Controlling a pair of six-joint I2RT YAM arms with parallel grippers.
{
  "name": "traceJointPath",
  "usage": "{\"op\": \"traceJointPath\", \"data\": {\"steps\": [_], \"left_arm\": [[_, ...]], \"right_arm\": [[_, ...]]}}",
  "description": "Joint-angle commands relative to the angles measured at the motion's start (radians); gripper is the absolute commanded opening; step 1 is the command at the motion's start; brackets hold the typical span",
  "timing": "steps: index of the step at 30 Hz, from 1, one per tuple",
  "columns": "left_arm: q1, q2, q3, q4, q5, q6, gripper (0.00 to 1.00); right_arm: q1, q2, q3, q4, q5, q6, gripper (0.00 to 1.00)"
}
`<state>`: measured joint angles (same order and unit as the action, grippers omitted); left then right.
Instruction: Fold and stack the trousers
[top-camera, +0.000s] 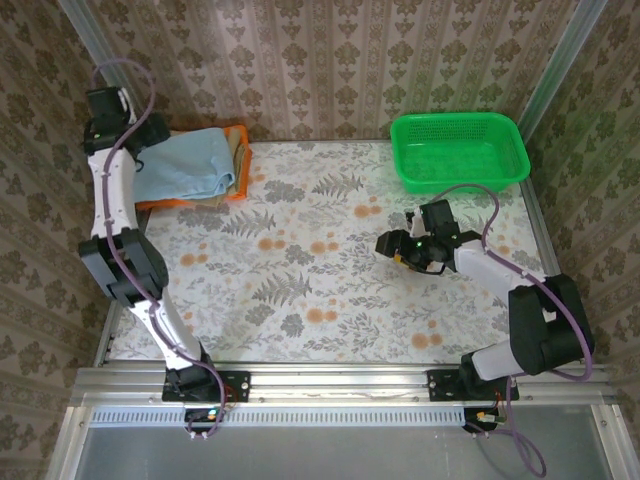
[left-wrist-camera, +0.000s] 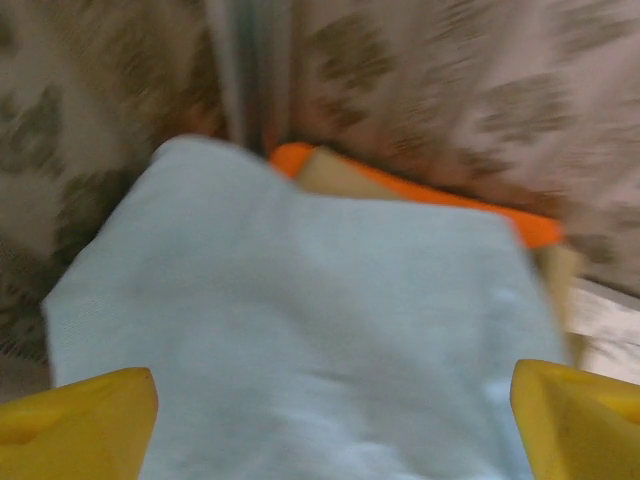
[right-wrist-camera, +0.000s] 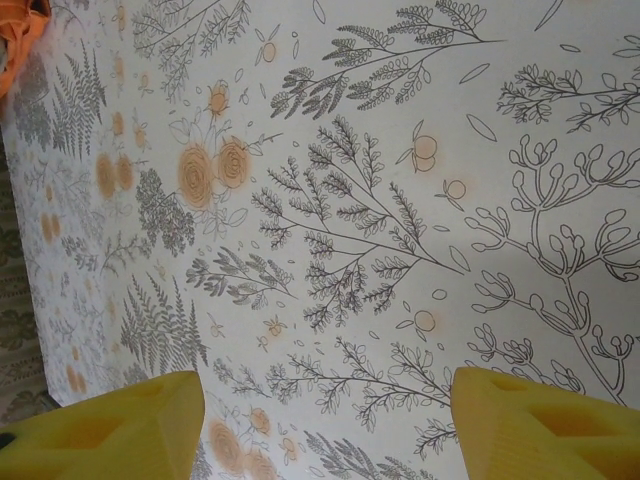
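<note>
The sky-blue trousers (top-camera: 185, 165) lie folded at the table's far left corner, on top of a stack. In the left wrist view the trousers (left-wrist-camera: 300, 330) spread beneath the yellow fingers (left-wrist-camera: 80, 425). My left gripper (top-camera: 148, 135) hovers over the stack's left end and is open; in the left wrist view the gripper (left-wrist-camera: 335, 400) has nothing between its jaws. My right gripper (top-camera: 388, 243) hangs open over the middle right of the table. Under the right gripper (right-wrist-camera: 330, 410) lies bare patterned tablecloth.
Under the trousers lie tan khaki trousers (top-camera: 241, 158) and an orange cloth (top-camera: 170, 203), whose edge (left-wrist-camera: 420, 190) peeks out at the back. A green mesh basket (top-camera: 460, 150) stands at the far right. Patterned walls close in the floral table (top-camera: 320, 270).
</note>
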<state>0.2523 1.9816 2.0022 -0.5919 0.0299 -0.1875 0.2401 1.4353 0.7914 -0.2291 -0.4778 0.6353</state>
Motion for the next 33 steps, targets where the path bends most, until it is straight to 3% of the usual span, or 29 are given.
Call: {"op": "traceJointPath", "data": {"steps": [1, 7, 12, 16, 22, 24, 26, 27, 30, 33], "left_arm": [[0.018, 0.121, -0.09, 0.008, -0.032, -0.072, 0.93], [0.036, 0.273, -0.127, 0.038, 0.025, -0.125, 0.93], [0.038, 0.253, -0.151, 0.091, 0.095, -0.129, 0.97], [0.023, 0.15, -0.086, 0.014, 0.176, -0.101, 1.0], [-0.04, -0.221, -0.18, -0.049, 0.133, -0.079, 1.0], [-0.083, -0.353, -0.259, -0.06, 0.089, -0.089, 1.0], [-0.148, -0.484, -0.377, -0.052, 0.032, -0.097, 1.0], [-0.179, -0.549, -0.454, -0.021, 0.016, -0.097, 1.0], [-0.279, -0.777, -0.806, 0.205, -0.119, -0.155, 1.0], [-0.29, -0.974, -1.219, 0.582, -0.163, -0.162, 1.0]], "right_arm": [[0.001, 0.014, 0.012, -0.021, 0.021, -0.015, 0.68], [0.0, 0.028, 0.029, -0.029, 0.02, -0.022, 0.67], [0.0, -0.008, 0.04, -0.06, 0.03, -0.033, 0.68], [0.0, -0.036, 0.053, -0.092, 0.033, -0.041, 0.68], [0.001, -0.14, 0.157, -0.182, 0.052, -0.078, 0.73], [0.006, -0.177, 0.209, -0.223, 0.085, -0.1, 0.76], [0.022, -0.21, 0.272, -0.281, 0.156, -0.132, 0.88], [0.03, -0.223, 0.299, -0.295, 0.162, -0.164, 0.98], [0.077, -0.279, 0.316, -0.292, 0.346, -0.109, 1.0], [0.082, -0.33, 0.198, -0.115, 0.448, -0.191, 1.0]]}}
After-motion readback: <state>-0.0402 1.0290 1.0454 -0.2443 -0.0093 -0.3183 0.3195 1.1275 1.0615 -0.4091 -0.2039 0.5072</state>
